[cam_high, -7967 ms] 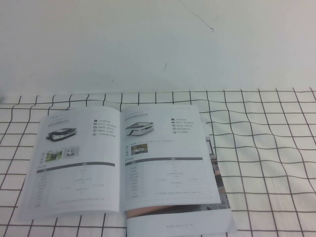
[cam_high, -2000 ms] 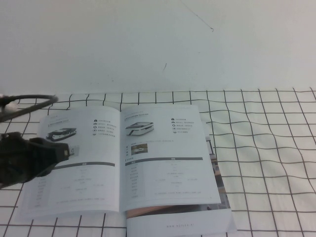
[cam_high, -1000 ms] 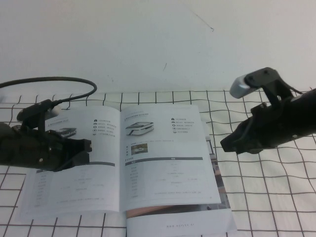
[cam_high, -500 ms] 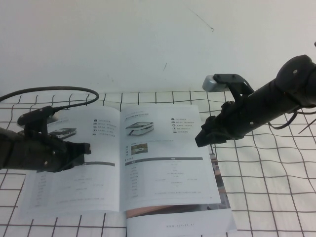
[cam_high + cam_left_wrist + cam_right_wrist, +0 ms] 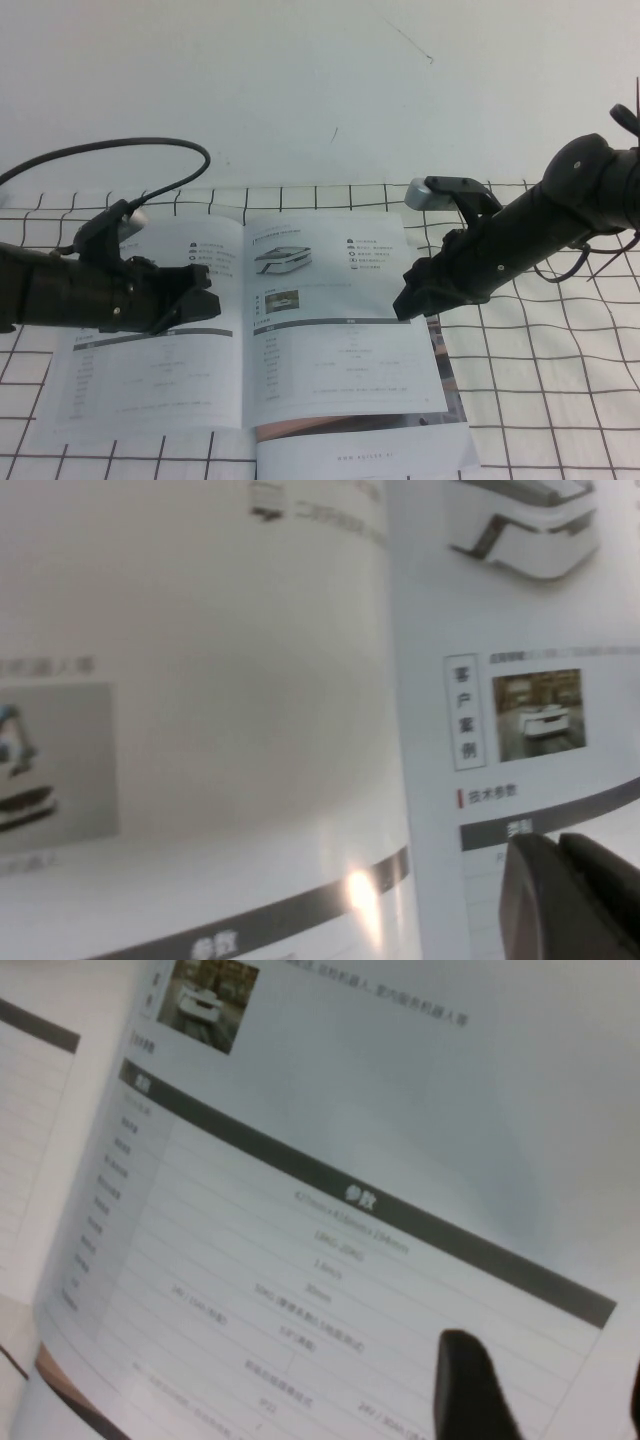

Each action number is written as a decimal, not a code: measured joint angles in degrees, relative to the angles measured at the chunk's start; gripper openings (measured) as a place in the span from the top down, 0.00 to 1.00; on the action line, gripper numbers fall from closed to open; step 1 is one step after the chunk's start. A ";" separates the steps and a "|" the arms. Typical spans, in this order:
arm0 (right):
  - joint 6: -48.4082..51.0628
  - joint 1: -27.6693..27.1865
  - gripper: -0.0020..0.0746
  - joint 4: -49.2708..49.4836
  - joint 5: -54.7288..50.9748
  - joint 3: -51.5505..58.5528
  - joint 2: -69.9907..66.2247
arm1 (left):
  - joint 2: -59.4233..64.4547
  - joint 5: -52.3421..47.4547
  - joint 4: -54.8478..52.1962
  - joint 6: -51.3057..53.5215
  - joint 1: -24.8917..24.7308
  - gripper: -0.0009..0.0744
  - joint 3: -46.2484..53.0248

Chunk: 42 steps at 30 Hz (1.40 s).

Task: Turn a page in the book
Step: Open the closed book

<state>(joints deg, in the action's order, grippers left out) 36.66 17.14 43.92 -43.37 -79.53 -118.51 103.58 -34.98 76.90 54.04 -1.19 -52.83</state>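
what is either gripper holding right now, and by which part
Nothing is held. The right gripper is open over the outer edge of the page, which lies flat in the book. The left gripper is over the left-hand leaf, gripping nothing visible.

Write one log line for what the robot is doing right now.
book: open flat | page: not lifted | left gripper: over left leaf | right gripper: open, at page's right edge

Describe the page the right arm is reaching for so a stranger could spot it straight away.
On the black-gridded white tablecloth lies a thin glossy open booklet. Its right-hand white leaf, under the right gripper at its outer edge, is the one. It shows a low white vehicle.
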 joint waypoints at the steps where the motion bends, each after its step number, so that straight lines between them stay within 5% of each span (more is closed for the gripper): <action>1: 0.00 0.00 0.53 0.00 -0.12 0.00 0.00 | 0.00 -0.65 0.10 0.15 0.00 0.99 -0.37; 11: 0.34 0.00 0.31 -0.09 -0.35 -0.12 0.00 | 1.67 -0.76 -0.16 0.28 0.00 0.99 -0.92; 42: 3.59 0.00 0.29 10.49 -1.14 -0.60 -5.03 | 8.61 0.66 1.15 -2.37 0.00 0.99 -1.42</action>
<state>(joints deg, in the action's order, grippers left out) 40.24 17.14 54.41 -44.51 -80.13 -123.54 112.19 -34.32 78.05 51.67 -1.19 -54.26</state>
